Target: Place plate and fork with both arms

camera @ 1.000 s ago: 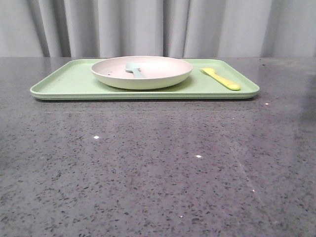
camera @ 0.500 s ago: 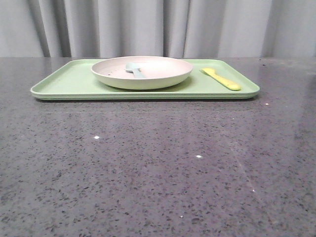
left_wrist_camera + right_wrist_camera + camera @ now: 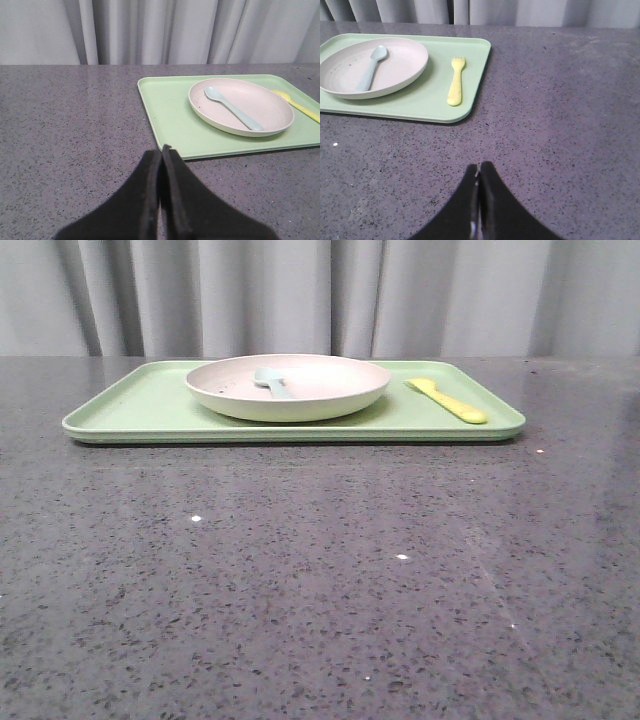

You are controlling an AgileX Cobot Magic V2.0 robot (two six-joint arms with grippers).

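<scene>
Tray (image 3: 140, 405) lies far on the grey speckled table (image 3: 300, 570), before a grey curtain (image 3: 300, 290). The plate (image 3: 330, 400) sits on it, with a blue spoon (image 3: 232, 107) inside; the fork (image 3: 450, 400) lies to its right. Only the wrist views show the left gripper (image 3: 161, 150) and right gripper (image 3: 479, 167), both pressed closed and empty.

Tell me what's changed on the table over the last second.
Nothing visibly changed. The plate with the blue spoon in it and the fork beside it lie on the green tray as before, and neither hand touches them.
</scene>
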